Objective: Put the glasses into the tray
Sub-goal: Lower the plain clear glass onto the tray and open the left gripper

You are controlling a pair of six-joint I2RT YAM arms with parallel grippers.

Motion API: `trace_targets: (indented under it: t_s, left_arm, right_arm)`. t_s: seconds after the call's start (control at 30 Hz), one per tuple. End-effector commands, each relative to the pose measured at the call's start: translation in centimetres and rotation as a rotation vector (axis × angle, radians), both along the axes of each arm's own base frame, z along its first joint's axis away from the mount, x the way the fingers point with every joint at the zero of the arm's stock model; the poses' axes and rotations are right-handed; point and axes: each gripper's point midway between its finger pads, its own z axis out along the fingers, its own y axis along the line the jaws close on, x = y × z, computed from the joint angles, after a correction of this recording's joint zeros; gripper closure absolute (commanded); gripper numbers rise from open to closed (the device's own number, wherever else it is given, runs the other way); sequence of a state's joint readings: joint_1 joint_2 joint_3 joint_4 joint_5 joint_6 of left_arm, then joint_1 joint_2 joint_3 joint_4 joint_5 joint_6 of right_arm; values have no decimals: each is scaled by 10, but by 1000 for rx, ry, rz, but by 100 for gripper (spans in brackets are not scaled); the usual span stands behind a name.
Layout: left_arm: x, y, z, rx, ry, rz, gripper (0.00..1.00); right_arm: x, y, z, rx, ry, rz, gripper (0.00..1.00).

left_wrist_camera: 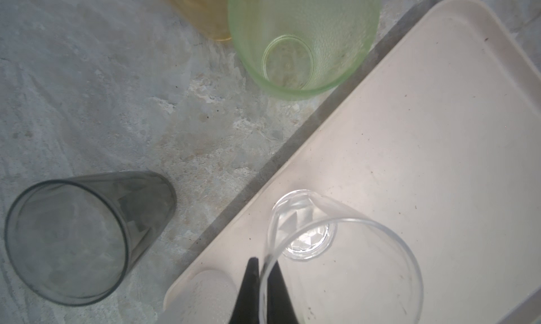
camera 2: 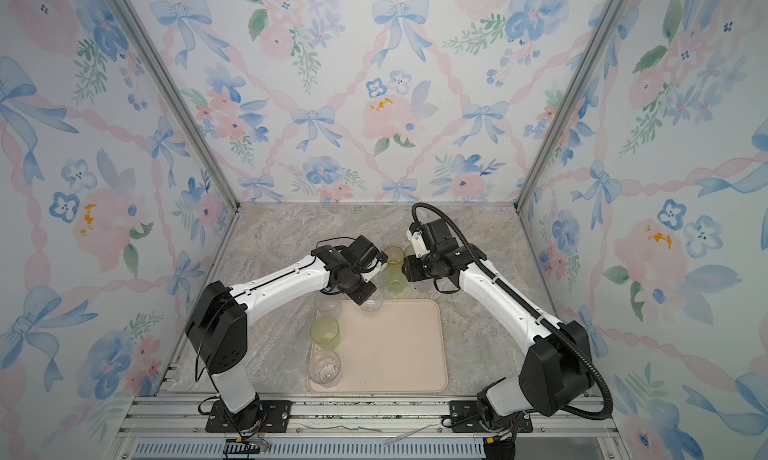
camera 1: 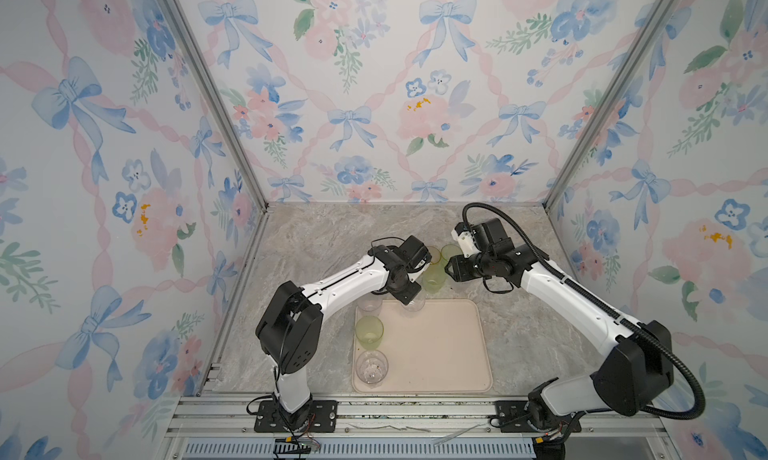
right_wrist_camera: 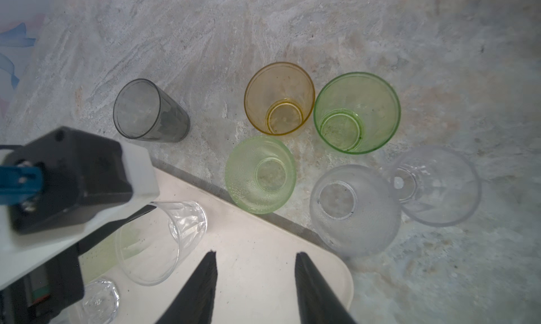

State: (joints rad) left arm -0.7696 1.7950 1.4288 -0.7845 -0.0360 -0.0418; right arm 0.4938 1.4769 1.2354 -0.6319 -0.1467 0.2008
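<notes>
Cream tray (camera 1: pixel 440 345), low-rimmed, round-cornered: a pale green glass (camera 1: pixel 369 331) and a clear glass (camera 1: pixel 371 366) stand along its left side; a third glass (camera 1: pixel 368 304) behind them is half hidden by the left arm (camera 1: pixel 345 279). Left gripper (left_wrist_camera: pixel 259 267): jaws pinched on the rim of a faceted clear tumbler (left_wrist_camera: pixel 304 231) at the tray's far edge. Behind, on the marbled desk (right_wrist_camera: pixel 263 29): grey glass (right_wrist_camera: pixel 149 111), amber glass (right_wrist_camera: pixel 279 98), dimpled green glass (right_wrist_camera: pixel 260 174). Right gripper (right_wrist_camera: pixel 254 253): jaws apart, empty.

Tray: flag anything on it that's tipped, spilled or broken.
Nothing stands out. On the tray, the pale green glass and the near clear glass stand upright, nothing spilled. The left gripper pinches a third glass by its wall at the far edge.
</notes>
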Motion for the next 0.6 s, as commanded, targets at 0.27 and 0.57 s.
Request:
trace_targets:
  t_s: [0.27, 0.57]
  left_arm:
    - [-12, 13, -19, 62, 31, 36, 100]
    - [-9, 17, -28, 92, 30, 47, 100]
  right_arm:
    - [-44, 11, -55, -75, 205, 71, 54]
    - [-55, 20, -64, -86, 231, 94, 54]
